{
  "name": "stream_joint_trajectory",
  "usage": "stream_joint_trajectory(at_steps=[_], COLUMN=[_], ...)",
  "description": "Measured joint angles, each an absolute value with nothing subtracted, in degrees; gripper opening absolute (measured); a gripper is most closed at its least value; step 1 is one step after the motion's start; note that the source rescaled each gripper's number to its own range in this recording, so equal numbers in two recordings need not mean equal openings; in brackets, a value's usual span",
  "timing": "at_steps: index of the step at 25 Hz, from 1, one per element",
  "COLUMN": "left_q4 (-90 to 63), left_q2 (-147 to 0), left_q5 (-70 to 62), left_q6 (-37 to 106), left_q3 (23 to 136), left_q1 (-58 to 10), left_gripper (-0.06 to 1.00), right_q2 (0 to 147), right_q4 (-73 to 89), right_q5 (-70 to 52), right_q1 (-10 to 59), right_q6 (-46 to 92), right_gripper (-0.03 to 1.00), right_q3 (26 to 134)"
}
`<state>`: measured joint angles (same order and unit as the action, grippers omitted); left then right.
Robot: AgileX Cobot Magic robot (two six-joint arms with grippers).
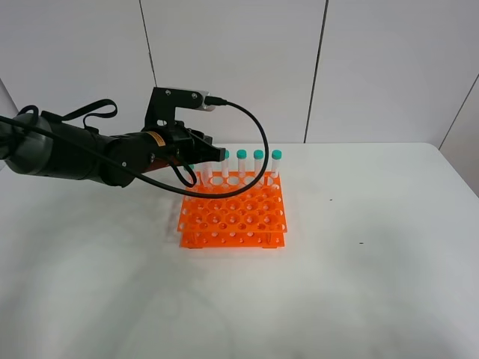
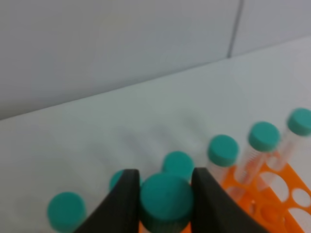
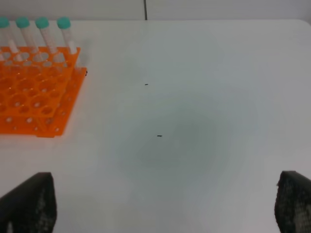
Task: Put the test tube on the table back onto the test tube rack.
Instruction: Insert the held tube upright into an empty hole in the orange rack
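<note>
Overhead camera: left claw hangs over the far left corner of the orange test tube rack, which stands on the white worktop. Four teal-capped tubes stand in the rack's far row just beside the claw.

Left wrist camera: dark fingers pinch the teal cap of the test tube, close among the other capped tubes. I cannot tell whether its tip sits in a hole.

Right wrist camera: right claw is spread wide over the worktop, well apart from the rack.
</note>
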<state>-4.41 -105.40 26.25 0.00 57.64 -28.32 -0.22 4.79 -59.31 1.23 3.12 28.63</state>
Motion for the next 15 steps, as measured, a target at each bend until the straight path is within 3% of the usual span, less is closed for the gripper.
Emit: stream_joint_trajectory(at_steps=[15], left_q4=[-4.41], left_q2=[-106.48], left_q5=[29.31], left_q6=[-0.62], left_q3=[57.64], left_q1=[-28.07], left_gripper=[0.0], right_q2=[-0.22], right_q4=[4.84], right_q5=[-59.31], right_q1=[1.23], right_q6=[3.12], right_gripper=[0.98], right_q3=[28.63])
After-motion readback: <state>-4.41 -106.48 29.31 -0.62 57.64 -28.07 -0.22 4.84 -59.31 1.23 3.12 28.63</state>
